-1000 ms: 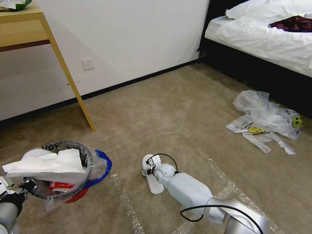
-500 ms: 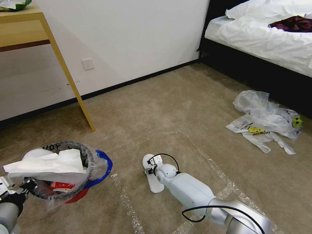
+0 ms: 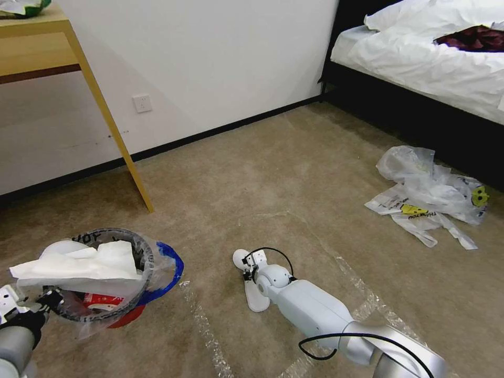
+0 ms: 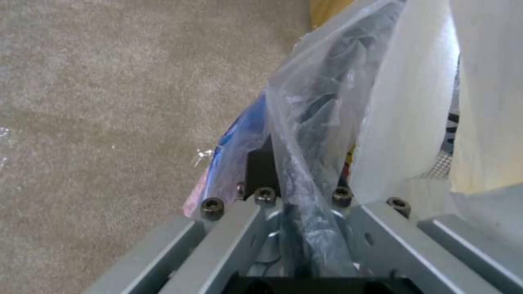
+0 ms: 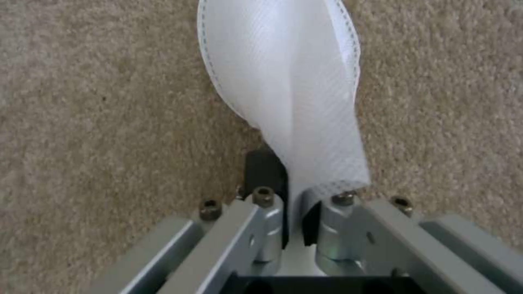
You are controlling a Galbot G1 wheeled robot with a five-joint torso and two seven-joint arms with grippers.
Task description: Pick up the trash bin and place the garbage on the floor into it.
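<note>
The trash bin [image 3: 122,314], a dark grey mesh bin with a clear liner printed in blue and red, hangs low at the head view's left. A flat white piece of garbage [image 3: 79,266] lies across its top. My left gripper [image 3: 32,308] is shut on the bin's rim; in the left wrist view the liner-covered rim [image 4: 313,134] runs between the fingers of the left gripper [image 4: 297,204]. My right gripper [image 3: 251,269] is down at the floor [image 3: 273,173], shut on a white slipper [image 3: 255,300]. The right wrist view shows the slipper [image 5: 289,81] pinched in the right gripper [image 5: 294,228], its far end curling on the carpet.
Clear plastic bags [image 3: 428,194] with a yellow face print lie on the carpet at the right, near the dark bed base [image 3: 420,115]. A wooden desk leg [image 3: 113,126] stands at the left by the wall. Tape lines [image 3: 205,325] cross the carpet.
The right gripper has shifted slightly to the right with the slipper, which has turned from lying flat to partly on edge. The bin has edged a little to the right.
</note>
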